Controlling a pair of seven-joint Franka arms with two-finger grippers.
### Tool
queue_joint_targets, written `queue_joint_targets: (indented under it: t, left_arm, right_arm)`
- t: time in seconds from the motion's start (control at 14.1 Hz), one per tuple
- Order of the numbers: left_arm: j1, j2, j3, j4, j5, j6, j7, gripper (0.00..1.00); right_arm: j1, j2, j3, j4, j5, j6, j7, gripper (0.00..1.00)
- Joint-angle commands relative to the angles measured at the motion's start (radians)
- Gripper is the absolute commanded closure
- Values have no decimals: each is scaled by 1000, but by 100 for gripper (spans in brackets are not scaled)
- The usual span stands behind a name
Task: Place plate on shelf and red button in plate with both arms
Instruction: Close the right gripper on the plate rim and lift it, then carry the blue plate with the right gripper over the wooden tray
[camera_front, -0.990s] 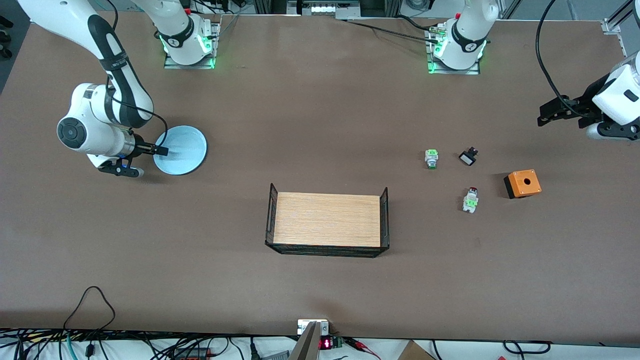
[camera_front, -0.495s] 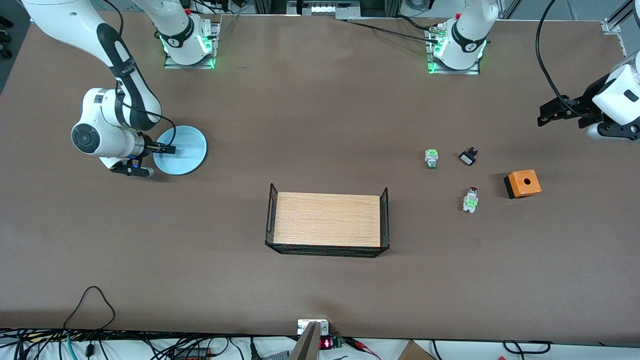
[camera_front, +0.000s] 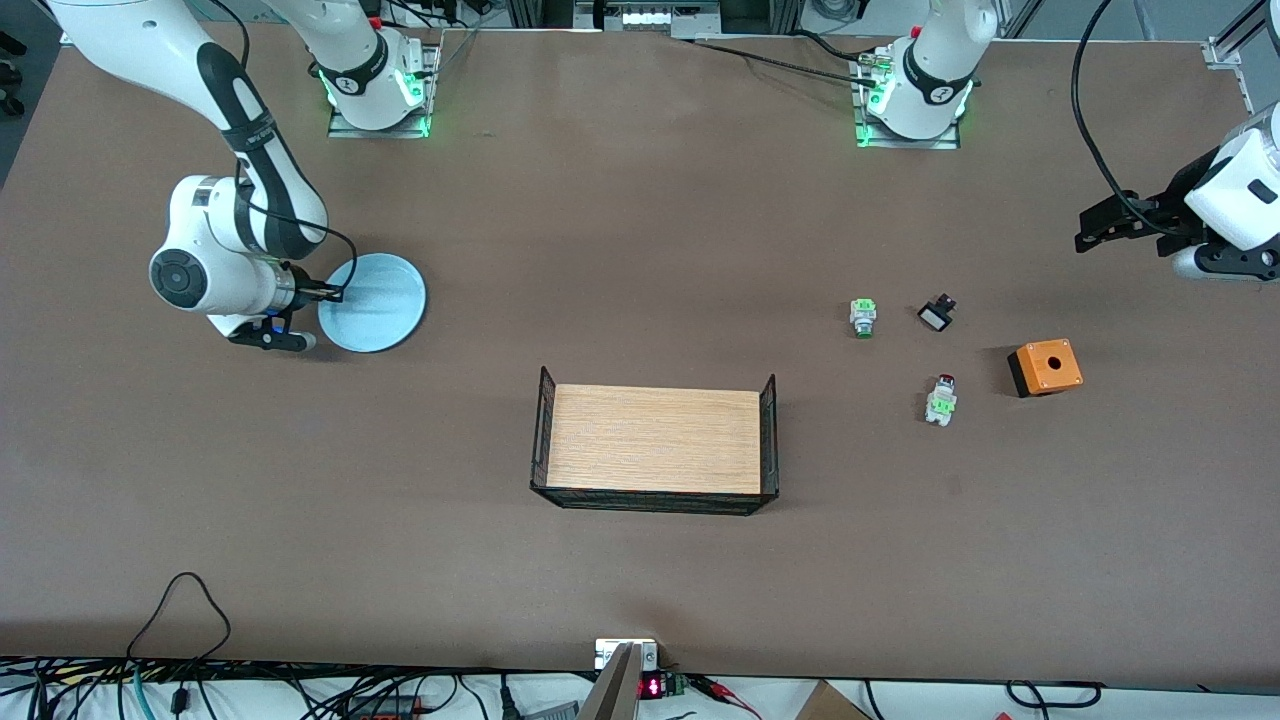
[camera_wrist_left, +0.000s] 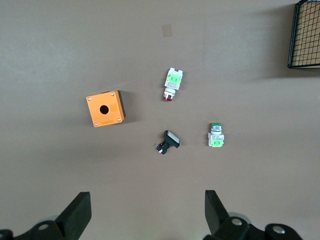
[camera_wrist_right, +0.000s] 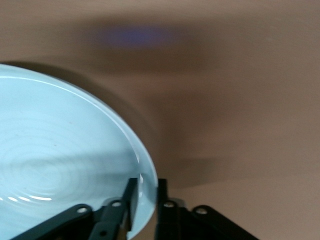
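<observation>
The pale blue plate (camera_front: 373, 302) lies on the table near the right arm's end. My right gripper (camera_front: 330, 294) is shut on the plate's rim (camera_wrist_right: 148, 187), one finger inside and one outside. The red button (camera_front: 941, 400), a white-grey unit with a green block and red cap, lies toward the left arm's end; it also shows in the left wrist view (camera_wrist_left: 172, 83). My left gripper (camera_front: 1098, 227) hangs open above the table's edge at that end, with nothing between its fingers (camera_wrist_left: 75, 216).
A wire basket with a wooden floor (camera_front: 655, 440) stands mid-table. A green-capped button unit (camera_front: 863, 317), a small black part (camera_front: 936, 315) and an orange box with a hole (camera_front: 1045, 367) lie around the red button. Cables run along the table's near edge.
My right gripper has closed on the plate's rim. The plate has shifted slightly toward the table's middle. The left arm has not moved.
</observation>
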Motion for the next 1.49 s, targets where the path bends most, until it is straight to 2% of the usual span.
queue_joint_targets:
  t: [0.0, 0.35, 0.64, 0.92, 1.06, 1.2, 1.41]
  left_arm:
    - [6, 8, 0, 19, -13, -18, 3, 0]
    - [8, 8, 0, 19, -12, -18, 3, 0]
    - [8, 8, 0, 19, -12, -18, 3, 0]
    - [8, 8, -1, 19, -13, -18, 3, 0]
    - [8, 8, -1, 19, -12, -18, 3, 0]
    - [8, 8, 0, 19, -12, -18, 3, 0]
    - [8, 8, 0, 19, -12, -18, 4, 0]
  right_arm:
    - [-9, -22, 24, 12, 1, -25, 2, 100]
    - [-12, -62, 42, 48, 19, -68, 9, 100]
    - [-17, -108, 43, 194, 189, -293, 9, 100]
    - [-15, -131, 43, 360, 192, -465, 42, 100]
    - [-9, -142, 46, 452, 205, -540, 100, 100]
    - [-1, -142, 65, 542, 264, -603, 185, 100]
    - [6, -157, 123, 595, 320, -613, 401, 100]
